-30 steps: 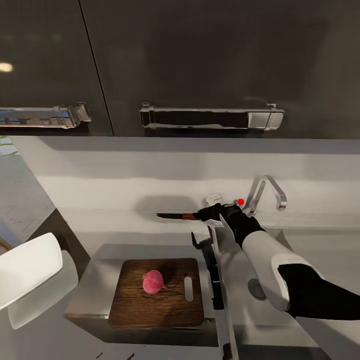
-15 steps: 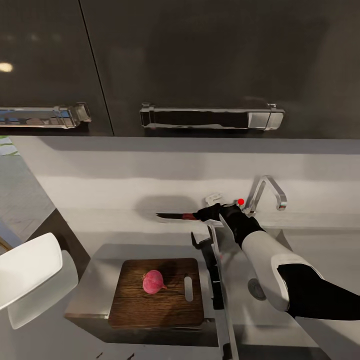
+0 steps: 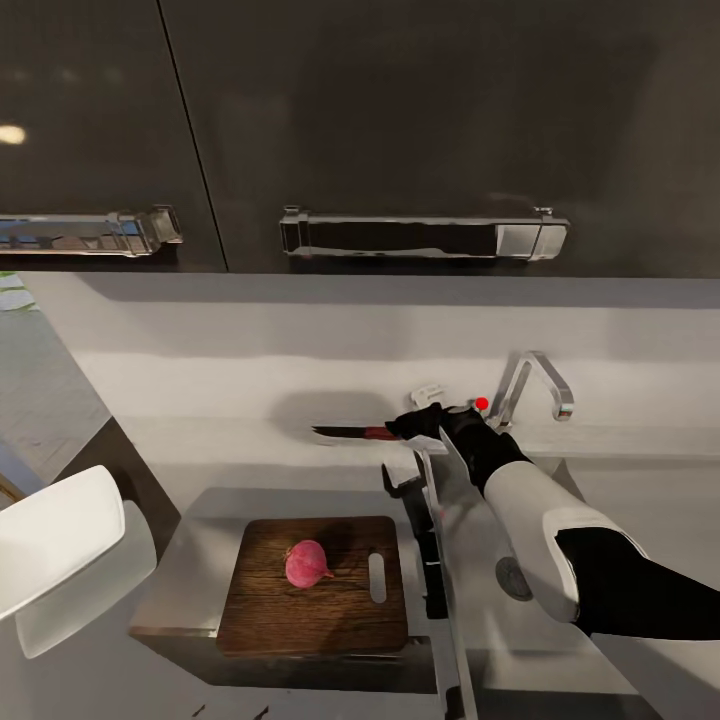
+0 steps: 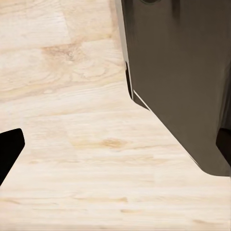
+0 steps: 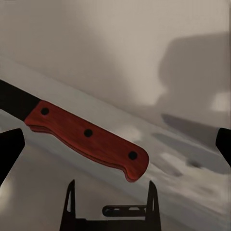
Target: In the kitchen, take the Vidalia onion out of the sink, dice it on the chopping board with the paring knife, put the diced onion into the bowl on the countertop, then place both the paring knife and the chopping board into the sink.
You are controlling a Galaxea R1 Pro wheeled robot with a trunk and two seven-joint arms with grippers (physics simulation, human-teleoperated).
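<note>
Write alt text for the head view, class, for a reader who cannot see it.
The right gripper is at the handle of a paring knife lying on the grey countertop near the backsplash, beside the chrome tap. Nearer the camera, a pink onion sits on a dark wooden chopping board, with a white chair at far left.

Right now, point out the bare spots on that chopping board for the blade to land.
Chopping board: free strips left of the onion and along the near edge. Tightest between onion and handle slot. Right gripper is at the paring knife, back on the countertop.
</note>
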